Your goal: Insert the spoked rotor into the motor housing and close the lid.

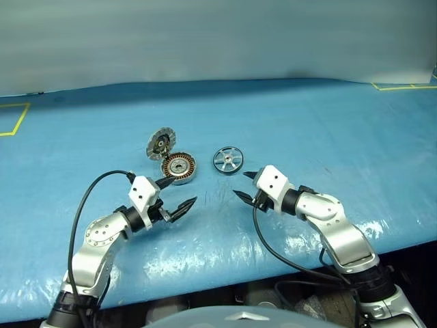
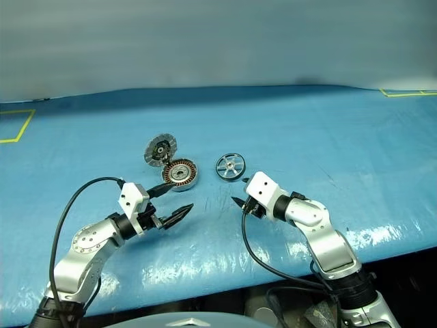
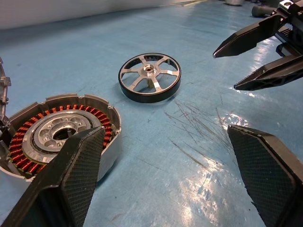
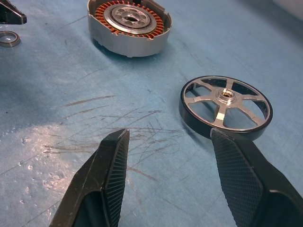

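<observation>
A: The spoked rotor (image 1: 227, 160) lies flat on the blue worktop (image 1: 328, 137), just right of the motor housing (image 1: 179, 167), whose lid (image 1: 160, 143) stands open on the far side.

B: Both are empty: the left gripper (image 1: 175, 193) gapes wide, the right gripper (image 1: 244, 185) partly. A grip on the thin rim could skid the rotor away, or tilt it against the windings.

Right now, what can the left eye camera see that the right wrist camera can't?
Left eye view: the lid standing tilted open behind the motor housing, and both arms, with the left gripper and right gripper open and empty near the parts.

Right wrist view: close up, fine scratches on the blue table cover and a small metal ring lying on it.

Both: the housing with its copper windings, the spoked rotor lying flat beside it, apart, and the right gripper.
</observation>
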Controlling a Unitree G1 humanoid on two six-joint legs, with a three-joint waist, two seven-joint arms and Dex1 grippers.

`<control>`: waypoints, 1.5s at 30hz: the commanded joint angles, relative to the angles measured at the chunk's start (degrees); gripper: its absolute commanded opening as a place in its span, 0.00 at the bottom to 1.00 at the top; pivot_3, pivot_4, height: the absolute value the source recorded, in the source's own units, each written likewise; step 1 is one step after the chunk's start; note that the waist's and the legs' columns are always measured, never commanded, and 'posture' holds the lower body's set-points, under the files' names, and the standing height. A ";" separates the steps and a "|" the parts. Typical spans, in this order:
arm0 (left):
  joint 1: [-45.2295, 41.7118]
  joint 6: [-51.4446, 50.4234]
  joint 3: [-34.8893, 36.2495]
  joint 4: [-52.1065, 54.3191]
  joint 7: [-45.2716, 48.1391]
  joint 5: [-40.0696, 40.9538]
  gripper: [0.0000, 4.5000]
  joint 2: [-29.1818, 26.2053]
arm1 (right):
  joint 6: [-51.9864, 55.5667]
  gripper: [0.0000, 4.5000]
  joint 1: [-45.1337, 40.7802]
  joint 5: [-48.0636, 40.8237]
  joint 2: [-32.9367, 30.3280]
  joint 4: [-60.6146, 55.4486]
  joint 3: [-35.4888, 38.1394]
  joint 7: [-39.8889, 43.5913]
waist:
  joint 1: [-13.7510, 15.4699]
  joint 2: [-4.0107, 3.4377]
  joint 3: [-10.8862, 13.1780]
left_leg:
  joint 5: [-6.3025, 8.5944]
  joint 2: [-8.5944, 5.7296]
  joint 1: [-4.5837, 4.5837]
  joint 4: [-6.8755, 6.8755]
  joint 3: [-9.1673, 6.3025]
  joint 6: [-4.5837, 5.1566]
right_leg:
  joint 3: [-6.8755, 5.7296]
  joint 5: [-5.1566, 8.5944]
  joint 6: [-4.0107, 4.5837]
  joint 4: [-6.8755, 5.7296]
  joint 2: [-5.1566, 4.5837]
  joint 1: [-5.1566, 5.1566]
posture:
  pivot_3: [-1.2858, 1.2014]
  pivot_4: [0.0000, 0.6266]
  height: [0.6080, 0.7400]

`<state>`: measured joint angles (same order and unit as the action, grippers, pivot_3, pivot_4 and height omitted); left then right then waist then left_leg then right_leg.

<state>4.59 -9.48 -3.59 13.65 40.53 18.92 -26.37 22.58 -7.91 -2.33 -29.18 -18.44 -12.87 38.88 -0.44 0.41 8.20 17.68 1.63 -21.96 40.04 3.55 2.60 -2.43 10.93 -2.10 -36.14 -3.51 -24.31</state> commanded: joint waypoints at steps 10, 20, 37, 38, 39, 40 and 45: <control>-1.03 0.39 0.29 1.12 0.53 -0.22 0.99 0.28 | -0.39 0.64 -0.36 -0.06 -0.50 -2.21 -0.09 0.06 | -0.02 0.00 0.00 | 0.00 0.00 0.00 0.00 0.00 0.00 | 0.00 0.00 0.00 0.00 0.00 -0.01 | 0.52 0.24 1.00; -0.85 0.33 0.69 1.68 0.67 0.13 0.99 0.27 | -0.80 0.64 -0.95 0.99 -1.62 -1.80 -0.85 0.75 | -0.02 0.00 0.00 | 0.00 0.00 0.00 0.00 0.00 0.00 | 0.01 0.00 0.00 0.00 0.00 -0.01 | 0.52 0.24 1.00; 5.36 -2.23 7.14 5.91 0.54 2.79 0.99 -2.98 | -2.46 0.64 -8.39 2.26 -3.56 0.14 -4.44 6.67 | -0.07 0.00 0.02 | 0.02 0.09 0.00 -0.03 0.01 0.02 | 0.01 0.01 0.01 0.02 -0.03 -0.05 | 0.52 0.24 1.00; 5.78 -2.14 7.66 6.15 0.32 2.65 0.99 -3.05 | -2.74 0.64 -9.71 2.24 -3.53 0.69 -4.90 7.44 | -0.09 0.00 0.02 | 0.02 0.10 0.00 -0.03 0.01 0.02 | 0.02 0.01 0.01 0.02 -0.03 -0.04 | 0.52 0.24 1.00; 5.97 -2.08 8.04 6.37 -0.05 2.60 0.99 -2.86 | -3.45 0.64 -11.46 2.49 -3.62 1.59 -5.61 8.52 | -0.20 -0.01 0.03 | 0.02 0.09 0.00 -0.03 0.02 0.02 | 0.02 0.01 0.01 0.03 -0.03 -0.04 | 0.52 0.24 1.00; 6.09 -2.08 8.28 6.58 -0.31 2.56 0.99 -2.70 | -4.20 0.64 -13.20 2.83 -3.73 2.55 -6.34 9.57 | -0.23 0.00 0.05 | 0.02 0.10 0.00 -0.03 0.04 0.02 | 0.03 0.01 0.00 0.03 -0.03 -0.05 | 0.52 0.24 1.00; 6.14 -2.12 8.88 7.01 -1.26 2.58 0.99 -1.99 | -8.94 0.64 -23.33 4.37 -2.30 9.50 -9.29 13.65 | -0.18 -0.01 0.05 | 0.00 0.08 0.00 -0.03 0.04 0.00 | 0.02 0.00 0.01 0.00 0.00 -0.08 | 0.52 0.24 1.00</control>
<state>10.68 -12.00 4.12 18.29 39.63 20.46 -28.60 16.29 -28.69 1.66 -31.94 -10.13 -21.78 51.15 -0.62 0.40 8.26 17.68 1.70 -21.96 39.99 3.60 2.61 -2.41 10.93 -2.08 -36.14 -3.51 -24.40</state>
